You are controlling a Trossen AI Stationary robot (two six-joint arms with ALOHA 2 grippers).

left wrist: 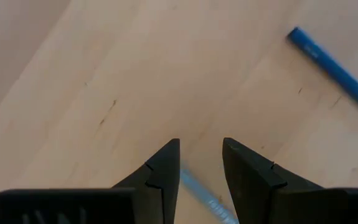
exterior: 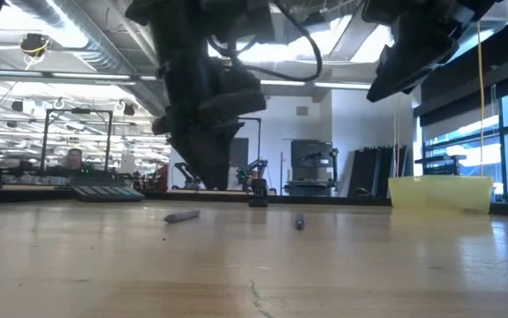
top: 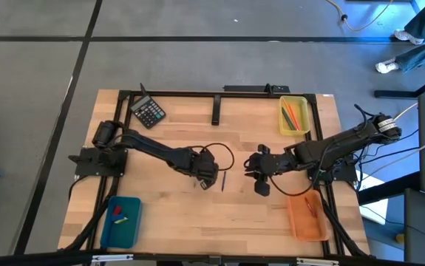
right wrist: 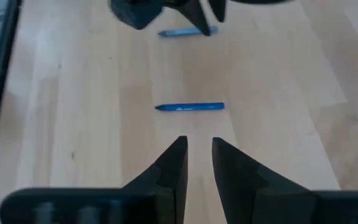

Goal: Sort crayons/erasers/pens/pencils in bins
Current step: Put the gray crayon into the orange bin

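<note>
scanning from the bench's (top: 175,229) left edge, the teal bin (top: 121,221) is seen at the near left corner with a red and a yellow-green eraser in it, and a black calculator (top: 148,112) lies at the far left. near the middle, the left claw (left wrist: 200,165) is poised just above a pale grey-blue stick (left wrist: 207,198), its fingers apart and empty; the stick is seen passing slantwise between the fingertips and under them, so its long axis runs across the gap. just to the right lies a blue stick (top: 223,180), its long axis running roughly from far edge to near edge in the high view. it sits between the two claws, and the right claw (right wrist: 197,152) is aimed at it, fingers slightly apart and empty, with the stick lying crosswise ahead of the tips. each arm is judged nearer to its own stick. further right, the yellow bin (top: 294,116) at the far corner holds orange, green and red crayons, and the orange bin (top: 306,215) at the near right holds a thin dark stick. no brand or writing can be read anywhere.
</note>
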